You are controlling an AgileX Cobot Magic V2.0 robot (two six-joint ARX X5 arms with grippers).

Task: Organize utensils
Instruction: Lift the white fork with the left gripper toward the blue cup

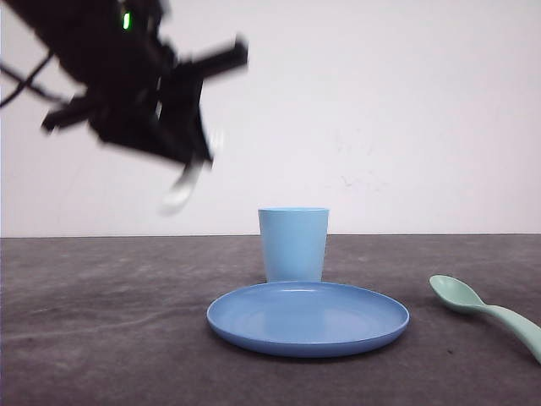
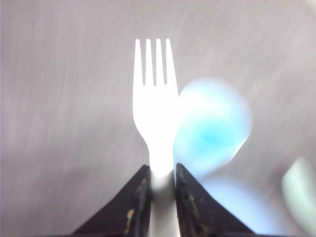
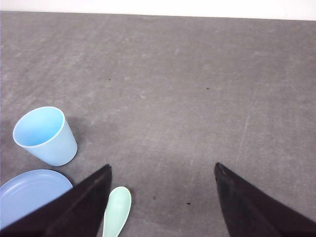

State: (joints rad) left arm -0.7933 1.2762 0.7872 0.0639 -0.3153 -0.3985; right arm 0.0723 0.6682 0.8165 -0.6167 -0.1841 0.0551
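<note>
Cup just behind plate; spoon right; fork aloft, left.

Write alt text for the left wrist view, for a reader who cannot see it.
The left gripper is shut on the handle of a white fork, whose four tines point away from the camera. Behind the fork, blurred, are the light blue cup, part of the blue plate and a pale green shape at the picture's edge, on a grey table.
</note>
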